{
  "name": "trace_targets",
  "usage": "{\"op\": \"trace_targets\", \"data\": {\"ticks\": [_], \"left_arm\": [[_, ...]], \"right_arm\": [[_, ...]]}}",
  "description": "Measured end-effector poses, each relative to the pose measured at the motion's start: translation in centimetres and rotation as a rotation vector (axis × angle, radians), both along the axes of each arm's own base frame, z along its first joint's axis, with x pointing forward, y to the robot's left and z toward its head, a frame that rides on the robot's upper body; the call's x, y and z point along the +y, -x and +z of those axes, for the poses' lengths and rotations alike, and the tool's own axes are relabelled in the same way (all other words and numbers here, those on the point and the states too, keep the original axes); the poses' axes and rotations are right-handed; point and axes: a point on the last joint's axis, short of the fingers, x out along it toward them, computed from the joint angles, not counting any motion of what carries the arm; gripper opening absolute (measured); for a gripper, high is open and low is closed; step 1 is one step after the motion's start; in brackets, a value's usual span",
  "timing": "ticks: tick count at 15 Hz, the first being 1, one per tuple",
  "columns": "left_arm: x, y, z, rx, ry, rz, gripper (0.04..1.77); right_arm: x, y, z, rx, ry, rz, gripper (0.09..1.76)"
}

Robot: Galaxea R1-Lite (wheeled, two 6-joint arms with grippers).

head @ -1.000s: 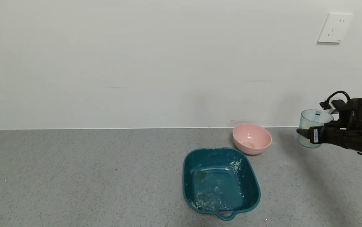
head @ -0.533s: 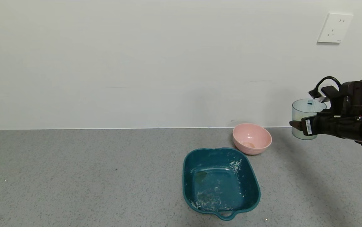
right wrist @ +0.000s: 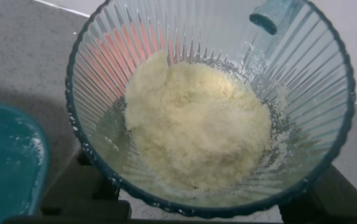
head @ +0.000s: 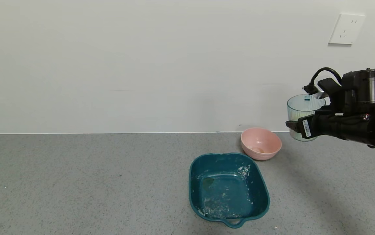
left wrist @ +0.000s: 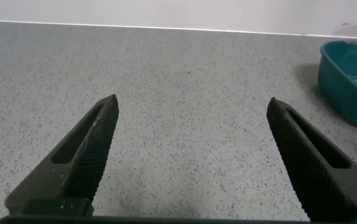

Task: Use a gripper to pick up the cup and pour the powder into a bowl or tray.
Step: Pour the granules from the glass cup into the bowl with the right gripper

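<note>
Ribbed cup: held upright above the worktop's right rear, pinched by the right gripper's jaws. Powder: heaped inside. Teal tray: set near the front edge. Left gripper: jaws spread, nothing between.

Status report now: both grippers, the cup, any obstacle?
Right gripper shut on cup, upright, above counter, right of pink bowl. Powder inside. Left gripper open, idle. Teal tray unobstructed.
</note>
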Motion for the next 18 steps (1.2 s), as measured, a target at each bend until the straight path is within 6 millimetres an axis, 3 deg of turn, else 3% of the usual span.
{"op": "trace_targets", "data": {"ticks": [9,14,18], "left_arm": [[0.0,0.0,0.0,0.000,0.000,0.000,1.72],[0.0,0.0,0.0,0.000,0.000,0.000,1.72],[0.0,0.0,0.0,0.000,0.000,0.000,1.72]], "right_arm": [[7.3,4.5,0.1,-0.012,0.095,0.113,1.35],[10.9,6.9,-1.2,0.000,0.157,0.165,1.35],[12.9,7.6,-3.2,0.039,0.267,0.226,1.35]]}}
